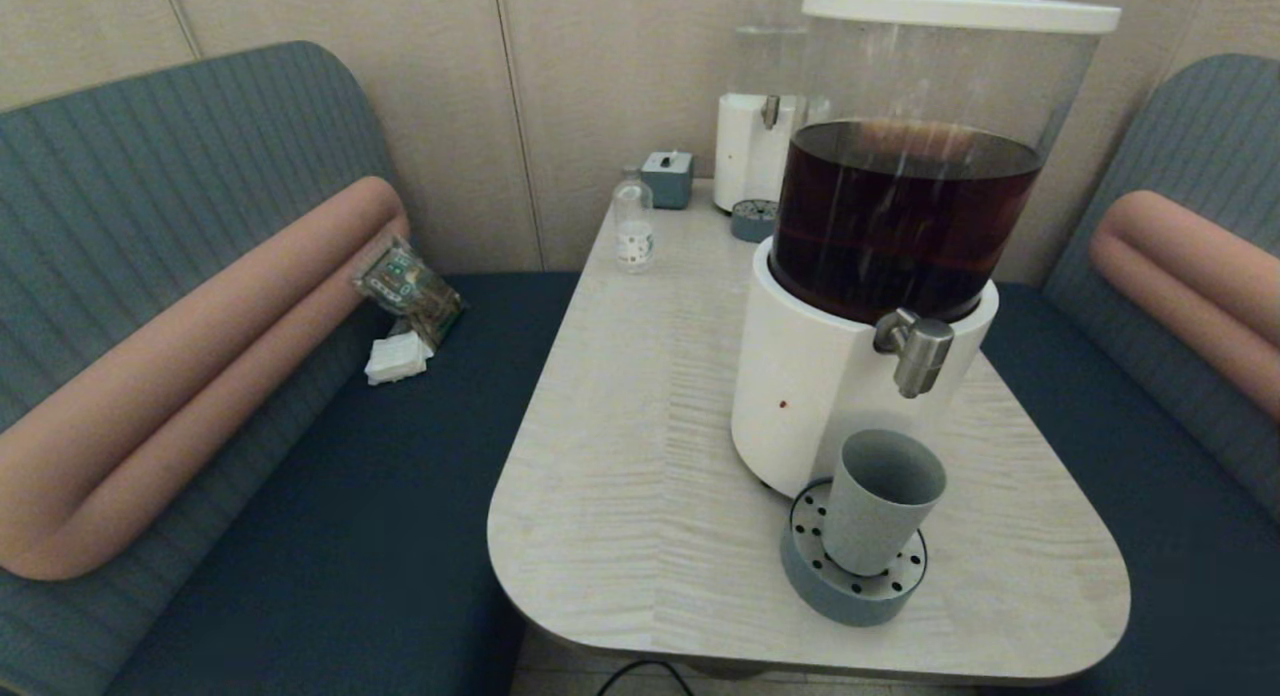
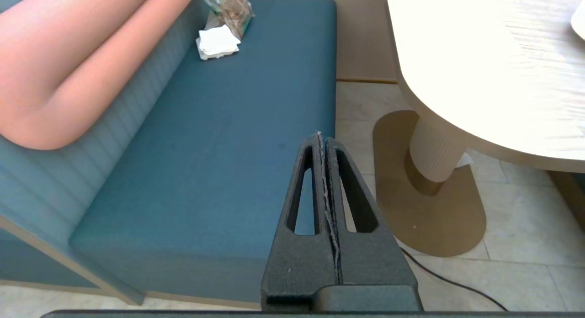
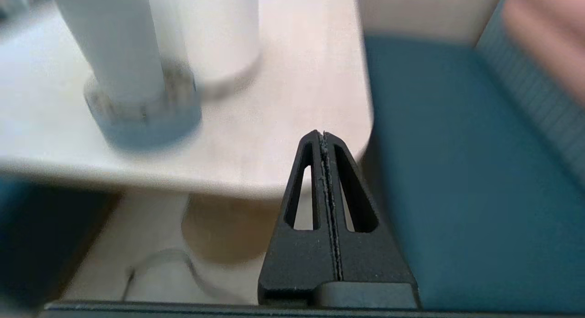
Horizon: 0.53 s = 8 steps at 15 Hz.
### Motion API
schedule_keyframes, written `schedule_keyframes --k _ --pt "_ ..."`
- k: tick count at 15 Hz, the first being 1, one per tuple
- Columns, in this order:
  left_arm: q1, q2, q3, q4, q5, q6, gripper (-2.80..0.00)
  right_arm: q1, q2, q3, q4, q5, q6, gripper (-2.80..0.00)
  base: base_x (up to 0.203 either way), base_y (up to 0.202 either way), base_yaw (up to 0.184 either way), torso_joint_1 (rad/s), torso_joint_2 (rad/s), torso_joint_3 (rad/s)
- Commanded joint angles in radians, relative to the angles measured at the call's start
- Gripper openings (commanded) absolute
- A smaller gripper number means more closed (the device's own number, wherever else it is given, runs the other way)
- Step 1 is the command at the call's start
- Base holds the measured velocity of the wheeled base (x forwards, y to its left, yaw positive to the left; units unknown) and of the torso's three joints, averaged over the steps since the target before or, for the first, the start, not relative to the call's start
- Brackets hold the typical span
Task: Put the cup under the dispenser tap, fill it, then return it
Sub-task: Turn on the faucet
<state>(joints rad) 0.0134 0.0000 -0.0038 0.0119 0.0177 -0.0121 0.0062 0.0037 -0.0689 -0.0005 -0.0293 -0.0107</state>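
The grey-blue cup [image 1: 880, 501] stands upright on the round perforated drip tray [image 1: 812, 576], directly below the steel dispenser tap [image 1: 915, 351] of the large white-based dispenser [image 1: 820, 376] holding dark brown liquid. In the right wrist view the cup [image 3: 116, 44] and the drip tray [image 3: 151, 119] appear on the table, well away from my right gripper [image 3: 323, 134], which is shut and empty, below and off the table's near edge. My left gripper [image 2: 320, 135] is shut and empty, held up in front of the blue bench seat. Neither gripper shows in the head view.
A smaller clear-liquid dispenser [image 1: 765, 106], its own drip tray [image 1: 752, 219], a small bottle [image 1: 633, 226] and a grey box [image 1: 667, 178] stand at the table's far end. Packets and napkins [image 1: 405, 306] lie on the left bench. The table's pedestal [image 2: 434, 149] rises from the floor.
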Motion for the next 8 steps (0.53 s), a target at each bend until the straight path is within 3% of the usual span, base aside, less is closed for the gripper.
schedule_keyframes --k 1,4,8 --pt "0.0 0.002 0.0 0.0 0.001 0.0 -2.8 0.001 0.028 -0.127 0.02 -0.003 0.009 -2.8 0.0 0.0 0.0 0.0 0.0 0.0" --pt "-0.001 0.002 0.001 -0.001 0.001 0.0 -2.8 0.009 0.187 -0.524 0.135 0.003 0.062 -2.8 0.0 0.0 0.0 0.0 0.0 0.0" --pt "0.0 0.002 -0.001 -0.001 0.001 0.0 -2.8 0.047 0.675 -1.093 0.301 0.008 0.089 -2.8 0.0 0.0 0.0 0.0 0.0 0.0"
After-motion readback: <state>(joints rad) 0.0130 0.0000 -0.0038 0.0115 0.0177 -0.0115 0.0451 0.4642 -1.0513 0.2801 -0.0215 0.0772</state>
